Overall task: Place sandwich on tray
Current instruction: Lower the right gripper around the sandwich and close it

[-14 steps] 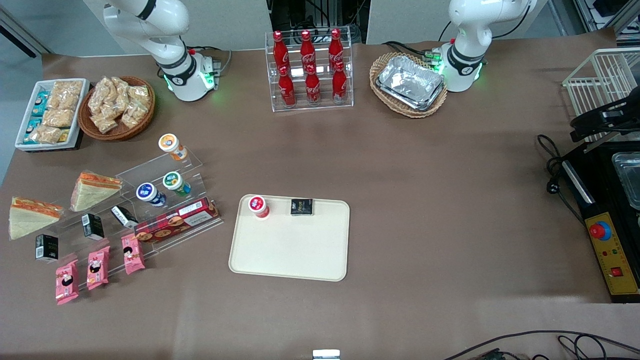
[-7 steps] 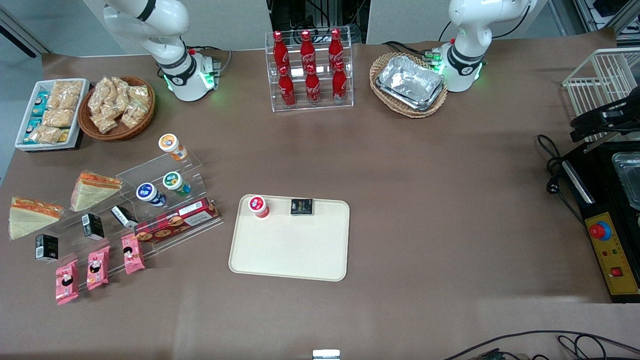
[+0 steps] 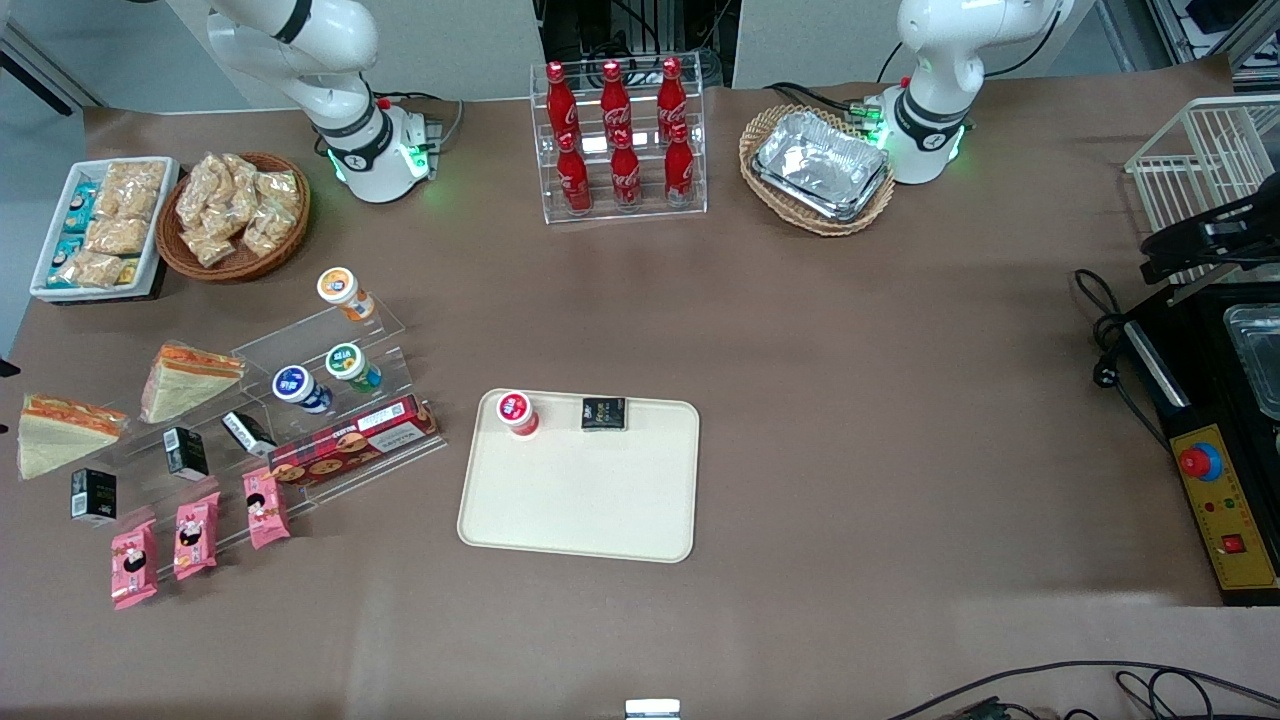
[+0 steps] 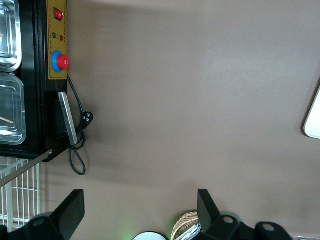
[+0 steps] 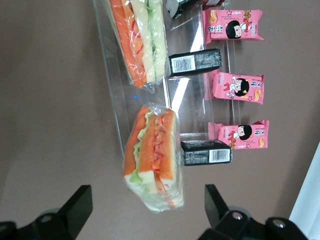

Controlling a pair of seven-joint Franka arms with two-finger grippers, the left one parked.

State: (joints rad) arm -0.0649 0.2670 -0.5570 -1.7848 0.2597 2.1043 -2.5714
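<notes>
Overhead, the open-fingered black gripper [image 5: 146, 220] hangs above a plastic-wrapped triangular sandwich [image 5: 152, 157], its long axis pointing gripperward; cream-beige tray [image 3: 580, 495] well apart

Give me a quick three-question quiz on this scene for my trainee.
1. True or false: one of the two clear-wrapped triangular sandwiches already lies on the large cream-beige rectangular plastic tray.
2. What is on that tray now? A) a small red-lidded cup and a small black packet; B) a pink snack packet; C) a red cola bottle.
3. Fill in: the right arm's open pincer hangs over the sandwich lying ___ the front camera (nearer to / farther from).

Key: 1 false; 2 A; 3 nearer to.
</notes>
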